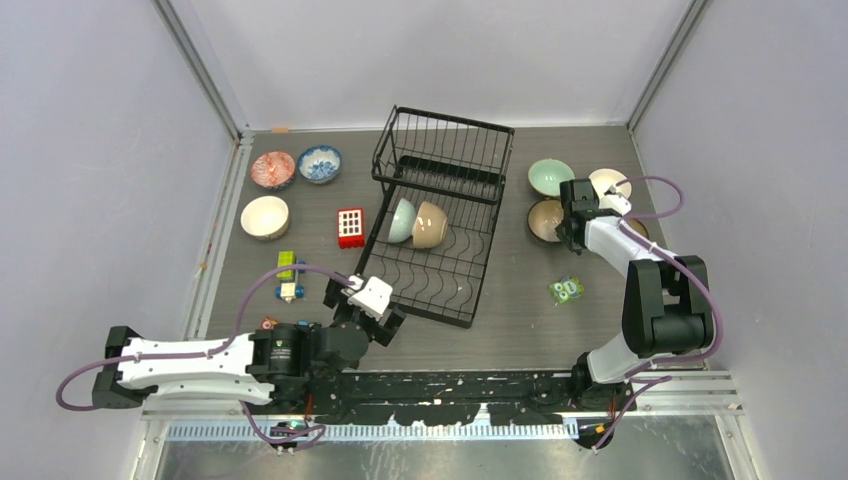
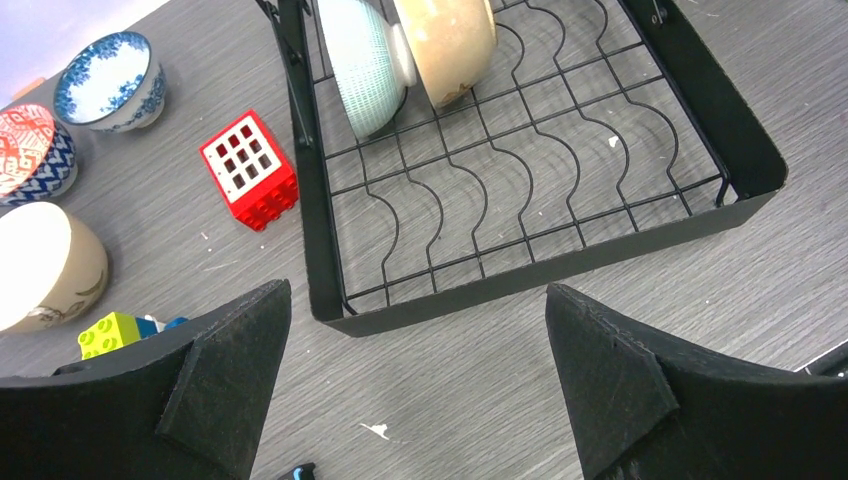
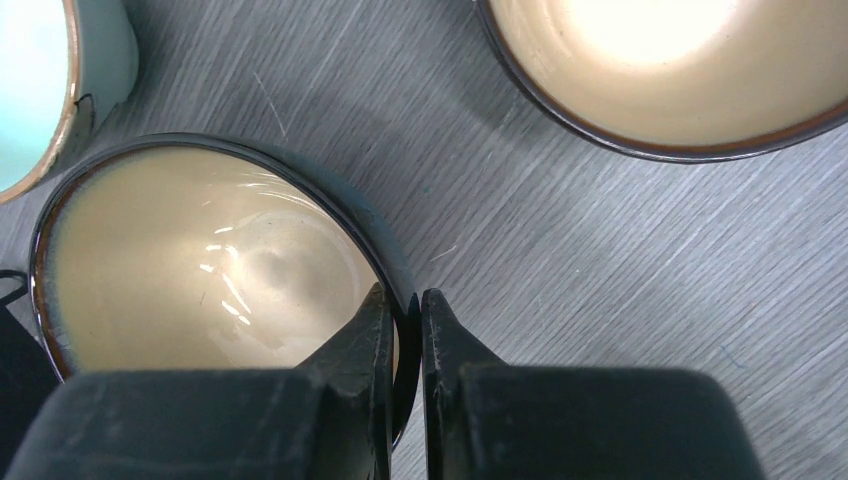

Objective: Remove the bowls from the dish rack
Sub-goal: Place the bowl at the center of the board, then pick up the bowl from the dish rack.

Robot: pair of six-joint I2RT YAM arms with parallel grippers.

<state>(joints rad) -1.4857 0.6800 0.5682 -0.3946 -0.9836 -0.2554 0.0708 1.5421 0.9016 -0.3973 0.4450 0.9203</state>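
- The right jaws are closed on the rim of a dark-rimmed bowl [image 3: 200, 270], right of the dish rack [image 1: 440, 275].
- The left jaws are held wide apart, empty, above the desk [image 1: 520, 300] near the rack's front corner.
- A pale green bowl [image 1: 401, 220] and a tan bowl [image 1: 430, 225] are propped on edge in the rack's tray.

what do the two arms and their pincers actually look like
Both the left arm and the right arm are made of white shells and chunky black joint housings. A mauve cable loops loosely along each. The left pincer has two matte black, wedge-shaped fingers. The right pincer has the same black tapered fingers.
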